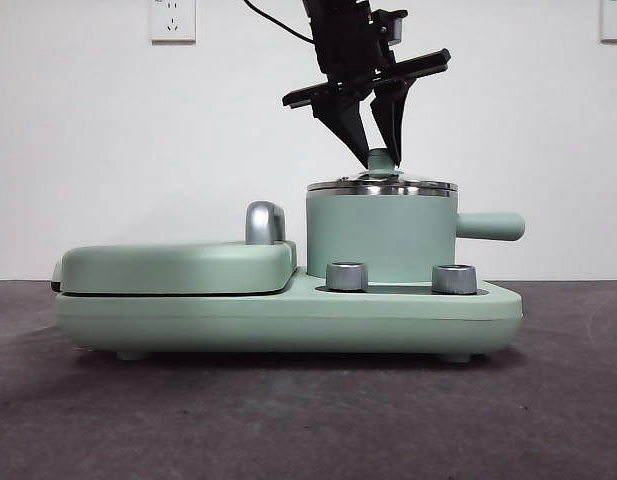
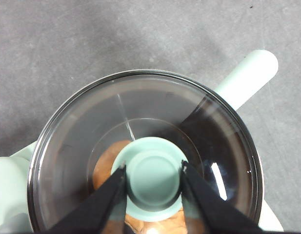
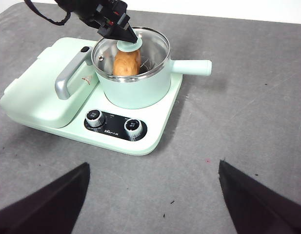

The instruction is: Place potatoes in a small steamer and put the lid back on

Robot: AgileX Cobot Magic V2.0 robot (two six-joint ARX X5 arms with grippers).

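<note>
Left pincer clamped on knob of lid, lid seated on small steamer (potato inside, so closing step). Right pincer apart, waiting above desk.

Left gripper clamped, right gripper wide.
</note>
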